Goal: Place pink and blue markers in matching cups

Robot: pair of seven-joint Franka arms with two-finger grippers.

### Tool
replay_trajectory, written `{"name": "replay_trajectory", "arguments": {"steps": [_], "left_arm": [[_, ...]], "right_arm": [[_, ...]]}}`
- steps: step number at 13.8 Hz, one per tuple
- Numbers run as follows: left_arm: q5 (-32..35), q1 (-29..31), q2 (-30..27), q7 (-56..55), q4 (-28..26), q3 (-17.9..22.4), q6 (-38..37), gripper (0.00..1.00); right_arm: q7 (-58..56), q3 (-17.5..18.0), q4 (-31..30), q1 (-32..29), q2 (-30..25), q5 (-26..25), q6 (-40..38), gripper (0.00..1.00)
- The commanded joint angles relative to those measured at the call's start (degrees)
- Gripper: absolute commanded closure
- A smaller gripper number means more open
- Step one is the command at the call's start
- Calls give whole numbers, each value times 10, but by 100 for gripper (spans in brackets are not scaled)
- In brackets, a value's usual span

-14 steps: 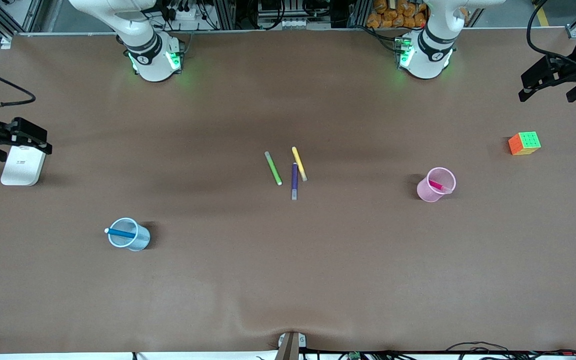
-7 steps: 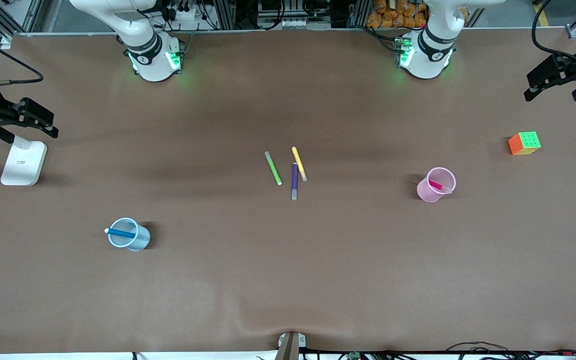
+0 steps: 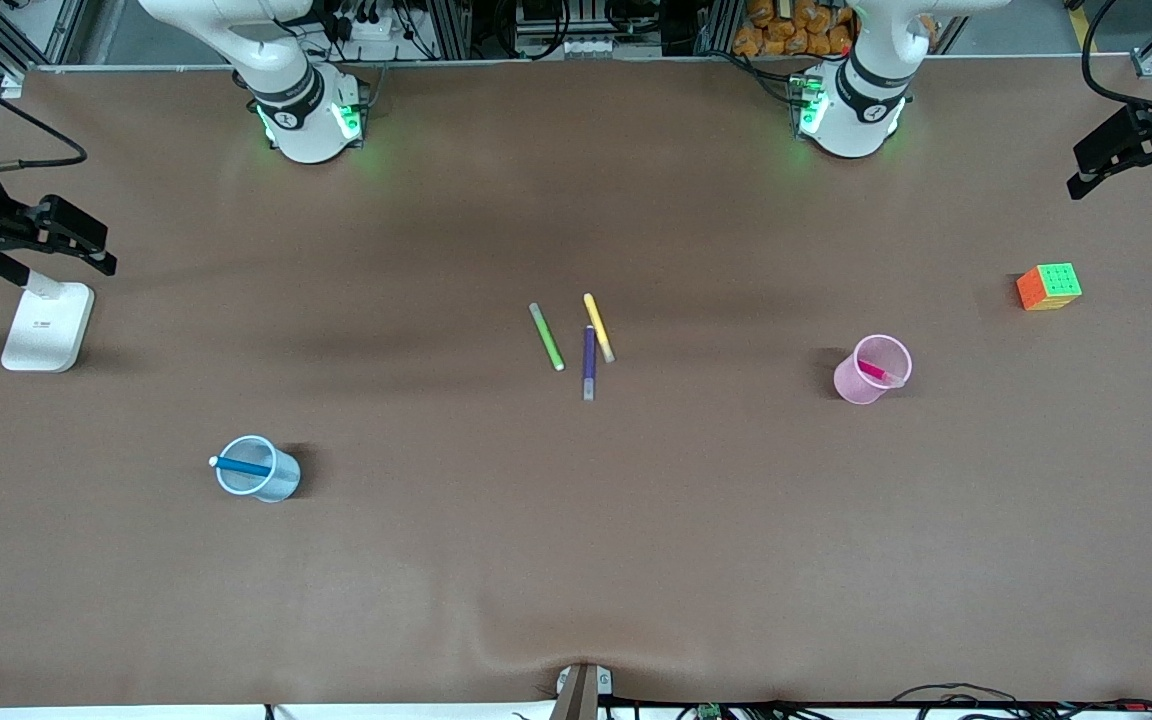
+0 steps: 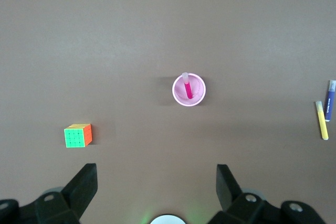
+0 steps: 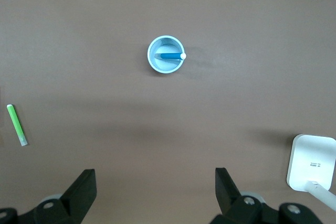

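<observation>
The pink marker leans inside the pale pink cup toward the left arm's end of the table; the left wrist view looks down on this pink cup and pink marker. Standing in the pale blue cup toward the right arm's end is the blue marker, its pale tip over the rim; blue cup and blue marker also show in the right wrist view. My left gripper hangs open and empty at the table's end. My right gripper is open and empty over the white stand.
Green, yellow and dark purple markers lie together mid-table. A colour cube sits near the left arm's end, farther from the front camera than the pink cup. A white stand rests at the right arm's end.
The left gripper has moved slightly outward toward its table end; the right one has drawn back slightly toward the robots' side, holding still over the last half second. Cups and markers have not moved.
</observation>
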Motion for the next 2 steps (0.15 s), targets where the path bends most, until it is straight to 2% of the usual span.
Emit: {"name": "replay_trajectory", "arguments": {"steps": [1, 2], "left_arm": [[0, 3, 8, -13, 16, -3, -28, 0], [0, 3, 9, -16, 17, -3, -30, 0]], "right_arm": [[9, 8, -18, -12, -29, 3, -7, 0], [9, 8, -17, -12, -34, 2, -10, 0]]}}
